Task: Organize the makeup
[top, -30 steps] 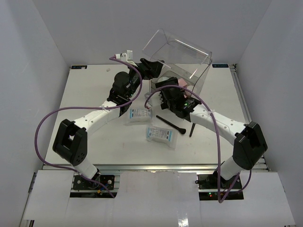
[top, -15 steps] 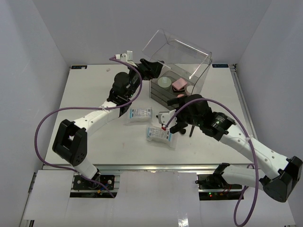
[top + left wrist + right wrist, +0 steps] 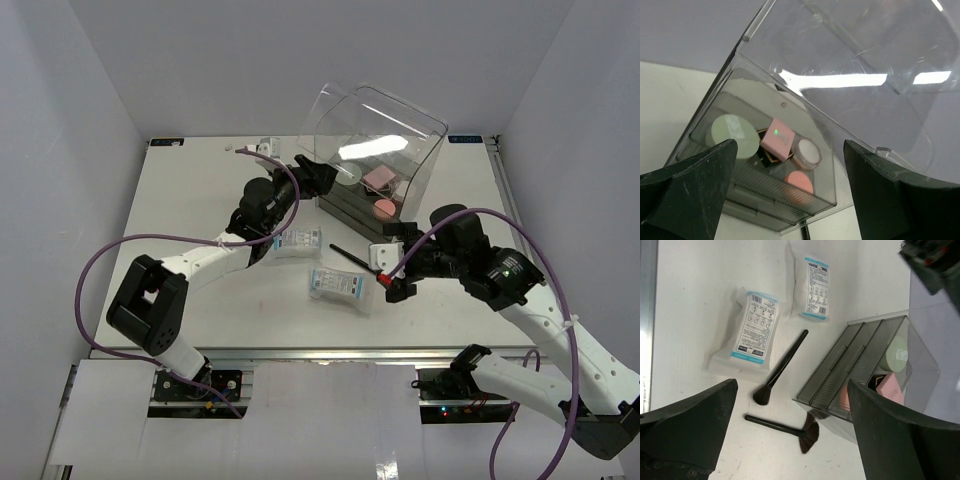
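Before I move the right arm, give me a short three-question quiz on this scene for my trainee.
1. True or false: the fan brush lies on the table, outside the clear box.
2. How many white-blue sachets lie on the table?
3. The right gripper is: A open and empty, B shut on a brush, C shut on a sachet.
Key: 1 true; 2 two; 3 A.

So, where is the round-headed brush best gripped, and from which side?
I would grip the round-headed brush at the middle of its thin handle, coming from straight above, jaws across it. It lies flat on the table, and the handle is clear of the sachet and the drawer box; the head is soft bristle.
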Robot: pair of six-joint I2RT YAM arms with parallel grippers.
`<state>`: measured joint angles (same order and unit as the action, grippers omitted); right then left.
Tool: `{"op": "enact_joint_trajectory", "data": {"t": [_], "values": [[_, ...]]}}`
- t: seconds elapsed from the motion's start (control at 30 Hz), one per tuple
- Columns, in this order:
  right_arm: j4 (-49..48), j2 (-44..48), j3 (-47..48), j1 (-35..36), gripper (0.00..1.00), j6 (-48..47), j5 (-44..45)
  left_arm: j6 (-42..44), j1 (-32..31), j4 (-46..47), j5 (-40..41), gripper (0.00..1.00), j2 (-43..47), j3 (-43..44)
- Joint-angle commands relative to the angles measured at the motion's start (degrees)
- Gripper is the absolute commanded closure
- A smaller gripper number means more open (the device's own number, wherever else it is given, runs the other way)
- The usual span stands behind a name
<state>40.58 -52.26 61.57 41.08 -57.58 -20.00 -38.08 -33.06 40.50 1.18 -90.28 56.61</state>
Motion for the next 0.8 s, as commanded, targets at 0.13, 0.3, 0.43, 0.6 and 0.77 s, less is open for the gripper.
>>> {"op": "enact_joint_trajectory", "data": {"t": [0.13, 0.3, 0.43, 0.6, 0.77], "values": [[2.9, 1.8, 9.4, -3.9, 0.08, 5.7, -8.7, -2.2, 0.5, 3.1, 1.5, 0.02, 2.3, -7.8], [-5.2, 0.7, 9.9, -6.2, 0.1, 16.6, -2.3, -3.7, 0.5, 2.4, 0.5, 0.02, 1.0, -11.4], [-12.4, -1.2, 9.8, -10.0, 0.1, 25.2, 0.0, -5.3, 1.6, 1.6, -2.5, 0.02, -0.4, -13.1], [-12.6, -5.7, 14.8, -19.5, 0.08, 32.6, -17.0, -8.4, 4.0, 3.7, -14.6, 0.05, -2.5, -14.0], [-18.5, -9.5, 13.3, -29.8, 0.05, 39.0, -39.0, -11.2, 5.0, 4.0, -25.7, 0.13, -8.9, -9.4]]}}
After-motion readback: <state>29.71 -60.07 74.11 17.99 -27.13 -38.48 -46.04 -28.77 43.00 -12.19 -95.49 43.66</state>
